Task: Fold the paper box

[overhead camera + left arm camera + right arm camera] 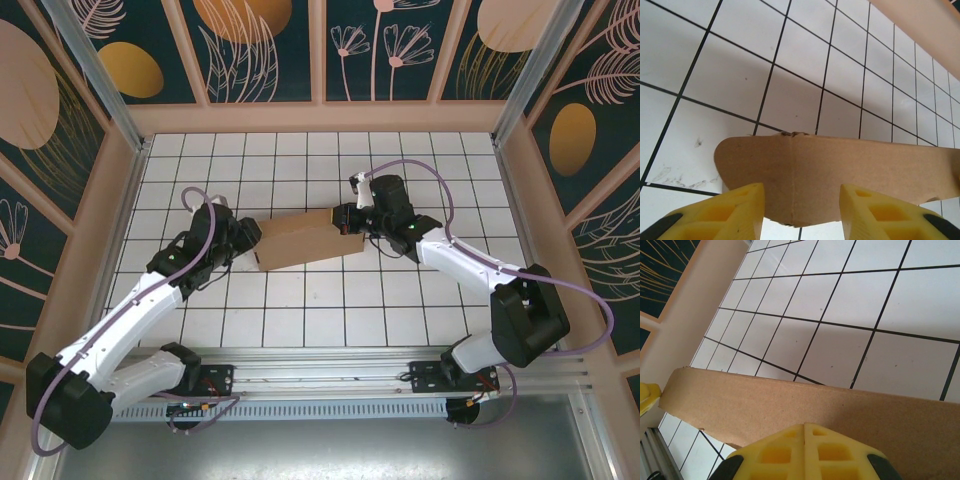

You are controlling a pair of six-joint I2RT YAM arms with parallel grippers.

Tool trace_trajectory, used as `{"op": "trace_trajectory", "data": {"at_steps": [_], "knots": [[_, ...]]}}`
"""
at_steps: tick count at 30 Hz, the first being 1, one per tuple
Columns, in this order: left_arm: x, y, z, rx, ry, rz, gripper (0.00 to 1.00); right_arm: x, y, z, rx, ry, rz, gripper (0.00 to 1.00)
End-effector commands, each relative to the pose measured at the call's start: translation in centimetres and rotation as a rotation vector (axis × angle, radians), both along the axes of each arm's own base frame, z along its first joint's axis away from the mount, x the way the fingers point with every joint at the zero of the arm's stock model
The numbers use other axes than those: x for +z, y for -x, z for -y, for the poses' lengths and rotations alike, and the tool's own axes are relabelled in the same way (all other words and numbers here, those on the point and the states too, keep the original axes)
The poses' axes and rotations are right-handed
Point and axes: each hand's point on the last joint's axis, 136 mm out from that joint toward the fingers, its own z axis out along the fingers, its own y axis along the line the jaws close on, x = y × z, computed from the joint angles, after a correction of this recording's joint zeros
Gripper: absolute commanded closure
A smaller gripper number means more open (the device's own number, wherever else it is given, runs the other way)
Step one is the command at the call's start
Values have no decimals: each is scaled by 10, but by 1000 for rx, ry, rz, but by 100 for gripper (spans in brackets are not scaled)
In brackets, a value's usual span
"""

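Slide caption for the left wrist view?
Open left gripper at a creased flap of the paper box, tiled table beyond.

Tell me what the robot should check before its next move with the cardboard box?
1. Check the left claw is open: ok, its yellow fingers stand apart.
2. Check it is clear of the paper box: cannot tell, cardboard sits in the gap between those fingers.
3. Check the right claw is shut: ok, its fingers are pressed together.
4. Check the right claw is really pinching cardboard: cannot tell, its tips hide the contact.
5. Check the paper box is up off the tiled table with a claw at each end: ok.
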Motion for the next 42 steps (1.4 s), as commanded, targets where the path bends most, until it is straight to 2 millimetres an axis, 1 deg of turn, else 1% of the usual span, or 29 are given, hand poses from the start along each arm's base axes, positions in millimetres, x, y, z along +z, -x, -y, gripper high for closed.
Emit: {"op": "trace_trajectory", "data": {"at_steps": [1, 6, 9, 14, 20, 23, 27, 29, 32, 34, 36, 42], "knots": [[-12, 2, -1, -10, 10, -29, 57, -44, 15, 8, -13, 91, -126, 94], [-26, 1, -2, 5, 12, -44, 57, -46, 17, 5, -1, 85, -133, 93], [-26, -4, 0, 12, 28, -25, 58, -49, 19, 2, 9, 86, -140, 93], [-26, -14, 11, -13, 72, -10, 59, -53, 23, -2, 22, 89, -152, 93], [-35, -11, 22, -37, 162, -8, 63, -53, 25, -4, 33, 89, -162, 93], [-31, -9, 24, -50, 201, 25, 65, -53, 25, -4, 32, 91, -164, 93], [-19, -8, 15, -41, 210, 65, 66, -52, 21, -2, 16, 101, -161, 93], [-14, -7, 11, -46, 174, 71, 63, -52, 19, -1, 1, 107, -159, 92], [-12, -6, 2, -46, 77, 45, 58, -50, 14, 3, -31, 118, -155, 91], [-12, -5, -7, -24, 12, 24, 57, -48, 12, 2, -37, 114, -153, 91], [-8, -5, -11, -24, -20, 29, 57, -48, 12, 1, -36, 112, -157, 91], [11, -7, -12, -46, -62, 51, 58, -48, 11, 1, -39, 121, -161, 90]]}}
